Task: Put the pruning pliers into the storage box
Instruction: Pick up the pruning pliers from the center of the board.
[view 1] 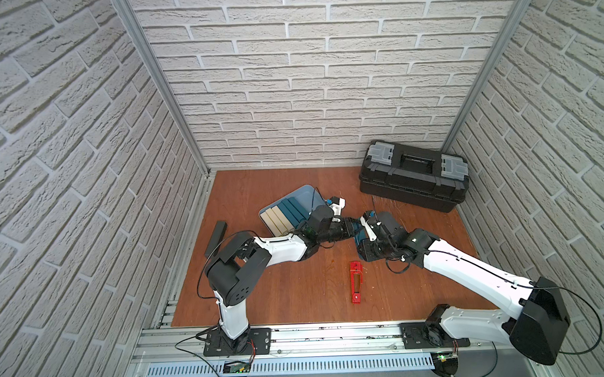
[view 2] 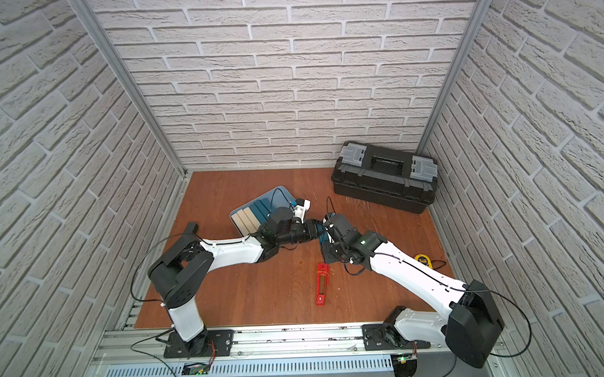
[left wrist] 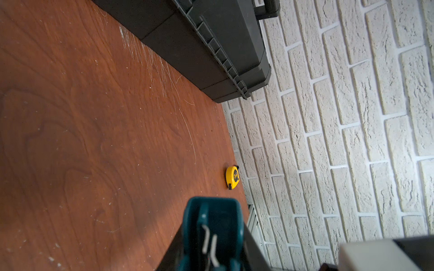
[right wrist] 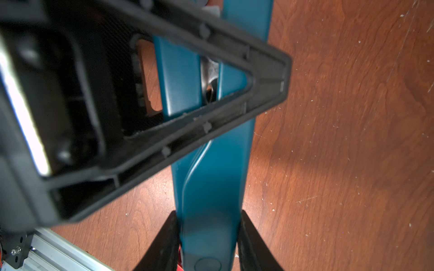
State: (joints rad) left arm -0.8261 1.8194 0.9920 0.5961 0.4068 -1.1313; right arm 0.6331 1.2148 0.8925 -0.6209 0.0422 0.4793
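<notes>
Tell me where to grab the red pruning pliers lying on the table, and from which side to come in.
Likely best: grip the red pruning pliers at mid-length, jaws across the narrow width, coming straight down. They lie flat on the table, long axis pointing roughly away from the robot, with bare wood along both long sides for the fingers.
</notes>
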